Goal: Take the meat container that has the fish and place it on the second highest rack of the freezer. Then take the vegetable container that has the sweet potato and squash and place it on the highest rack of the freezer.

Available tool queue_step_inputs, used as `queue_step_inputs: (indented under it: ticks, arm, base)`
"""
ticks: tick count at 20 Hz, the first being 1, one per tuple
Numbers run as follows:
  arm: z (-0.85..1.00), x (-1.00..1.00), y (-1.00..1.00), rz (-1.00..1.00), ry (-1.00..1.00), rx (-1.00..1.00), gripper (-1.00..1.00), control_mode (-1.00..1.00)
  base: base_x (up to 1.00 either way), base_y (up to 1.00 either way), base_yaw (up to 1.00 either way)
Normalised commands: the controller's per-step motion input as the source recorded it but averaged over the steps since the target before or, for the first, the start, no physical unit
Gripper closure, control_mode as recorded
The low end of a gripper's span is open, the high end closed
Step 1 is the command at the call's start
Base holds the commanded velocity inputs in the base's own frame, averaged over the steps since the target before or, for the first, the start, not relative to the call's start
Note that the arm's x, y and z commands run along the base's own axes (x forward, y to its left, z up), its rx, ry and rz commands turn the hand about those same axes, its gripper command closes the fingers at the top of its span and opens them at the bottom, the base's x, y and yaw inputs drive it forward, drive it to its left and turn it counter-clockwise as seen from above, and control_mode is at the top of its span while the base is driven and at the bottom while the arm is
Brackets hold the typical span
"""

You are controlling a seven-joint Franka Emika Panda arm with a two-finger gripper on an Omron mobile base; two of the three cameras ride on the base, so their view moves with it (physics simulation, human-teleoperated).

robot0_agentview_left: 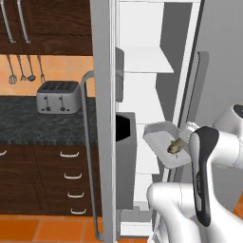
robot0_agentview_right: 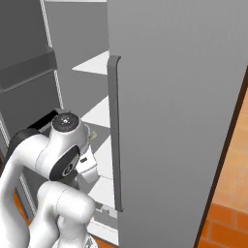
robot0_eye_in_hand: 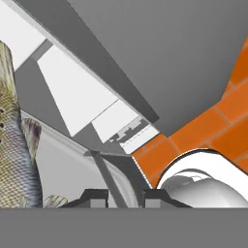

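The meat container (robot0_agentview_left: 159, 140), a shallow grey tray, hangs tilted in front of the open freezer (robot0_agentview_left: 142, 95), with the fish (robot0_agentview_left: 176, 146) lying in its near right part. My gripper (robot0_agentview_left: 184, 135) is shut on the tray's right rim. In the hand view the fish (robot0_eye_in_hand: 14, 145) fills the left edge, and the rim (robot0_eye_in_hand: 114, 179) runs between my gripper's (robot0_eye_in_hand: 125, 196) two dark fingertips. White shelves (robot0_agentview_left: 144, 60) stack above and behind the tray, and they also show past the arm in the right base view (robot0_agentview_right: 94, 64). The vegetable container is out of view.
The freezer door (robot0_agentview_left: 102, 118) stands open on the left with its long handle (robot0_agentview_left: 87, 152). Beyond it are a toaster (robot0_agentview_left: 58, 96) on a dark counter and drawers (robot0_agentview_left: 71, 175). The wider fridge door (robot0_agentview_right: 184, 121) is shut on the right. The floor is orange tile (robot0_eye_in_hand: 213, 126).
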Motion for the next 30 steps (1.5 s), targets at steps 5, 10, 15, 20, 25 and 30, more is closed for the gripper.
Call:
queue_step_inputs:
  ticks: [5,10,15,20,25,30]
  arm:
    - [0.08,0.05,0.0,-0.02,-0.01,0.0,1.0,-1.0]
    - [0.79,0.22,0.06,-0.22,-0.12,0.0,1.0,-1.0]
    - [0.61,0.2,0.09,-0.16,-0.1,0.0,1.0,-1.0]
    - [-0.03,0.9,0.46,-0.05,0.0,0.0,1.0,-1.0]
    - [-0.26,0.74,0.12,-0.03,0.01,-0.06,1.0,-1.0]
    - [-0.48,0.32,-0.54,0.0,0.09,0.08,1.0,-1.0]
  base:
    - [0.18,0.03,-0.03]
    - [0.0,0.0,0.0]
    - [0.0,0.0,0.0]
    - [0.0,0.0,0.0]
    - [0.0,0.0,0.0]
    - [0.0,0.0,0.0]
